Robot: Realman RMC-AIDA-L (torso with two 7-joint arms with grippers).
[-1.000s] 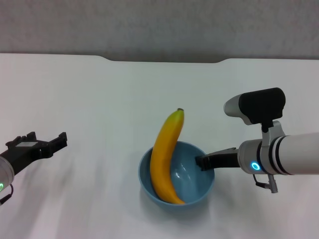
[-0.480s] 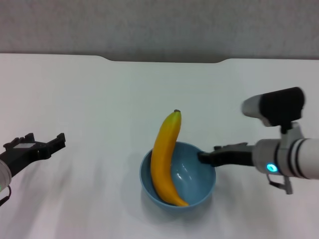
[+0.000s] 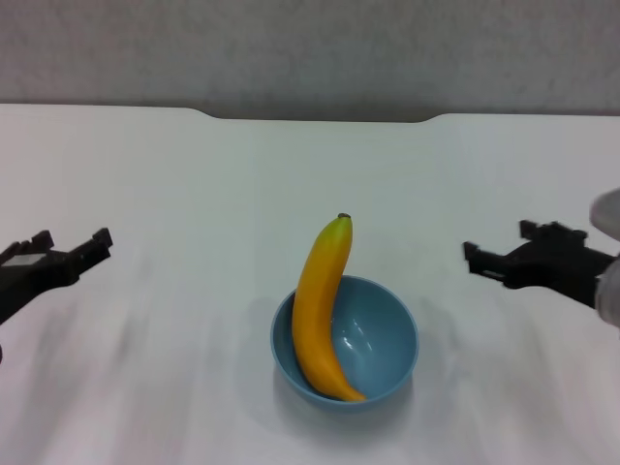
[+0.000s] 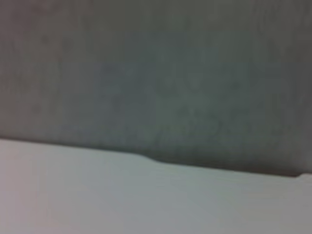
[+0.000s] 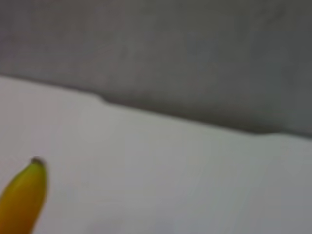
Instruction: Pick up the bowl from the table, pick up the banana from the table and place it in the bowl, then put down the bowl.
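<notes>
Right claw (image 3: 496,260), jaws apart, has let go of the bowl (image 3: 387,339) and backed off to 3 o'clock, banana (image 3: 323,312) inside, task apparently done; left claw (image 3: 66,247) idles apart at 9.

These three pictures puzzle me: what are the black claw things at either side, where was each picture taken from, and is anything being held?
The machine is a robot with two arms, each ending in a gripper, a claw with two fingers. The wide picture comes from a camera on its head, looking down at a white table. There the left gripper shows at the left edge and the right gripper at the right edge. Both are open and hold nothing, well apart from the objects. In the middle a light-blue bowl stands on the table, with a yellow banana leaning in it, its stem end poking out past the far rim. The other two pictures come from cameras on the wrists. The left wrist view shows only table and a grey wall; the right wrist view also catches the banana's tip.
</notes>
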